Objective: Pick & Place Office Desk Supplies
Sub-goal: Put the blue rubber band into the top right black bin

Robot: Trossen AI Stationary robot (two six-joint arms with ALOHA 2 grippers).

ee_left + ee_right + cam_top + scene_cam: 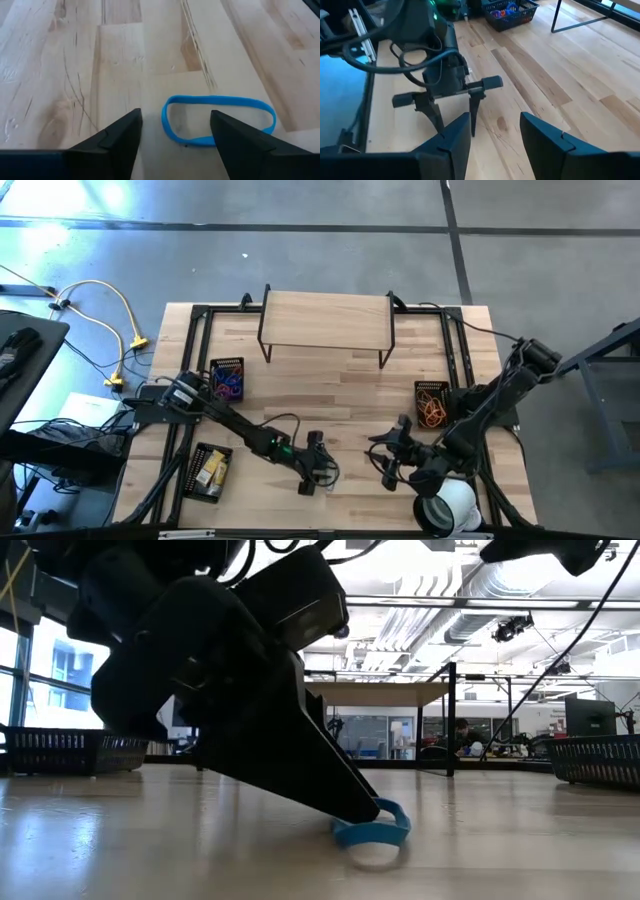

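Toward the front of the pale wooden desk (340, 380), your left hand (175, 130) stood released, its two dark fingers (120, 135) spread and tipped down onto the wood. The flat blue rubber loop (218, 120) lay on the desk between and just beyond those fingertips; in the low view one finger touched or nearly touched its near edge, and nothing was gripped yet.

The risk, as I judged it, sat there: the loop lay flat and thin, partly outside the gap, so closing from that stance could pinch only its near edge, or push the band away and let it spring off. A finger pressing on the rim could also pin it to the wood.

Beside it, your right hand (495, 130) hovered apart above bare desk, its fingers parted and empty, facing the left arm. Near it stood a large white hollow cylinder (447, 503).

You had three black mesh baskets: one with yellow-and-white packets (211, 470) at the left and, farther back, one with purple and blue loops (227, 381) and one with orange-red bands (433, 404). Beyond them stood a wooden riser shelf (326, 320).
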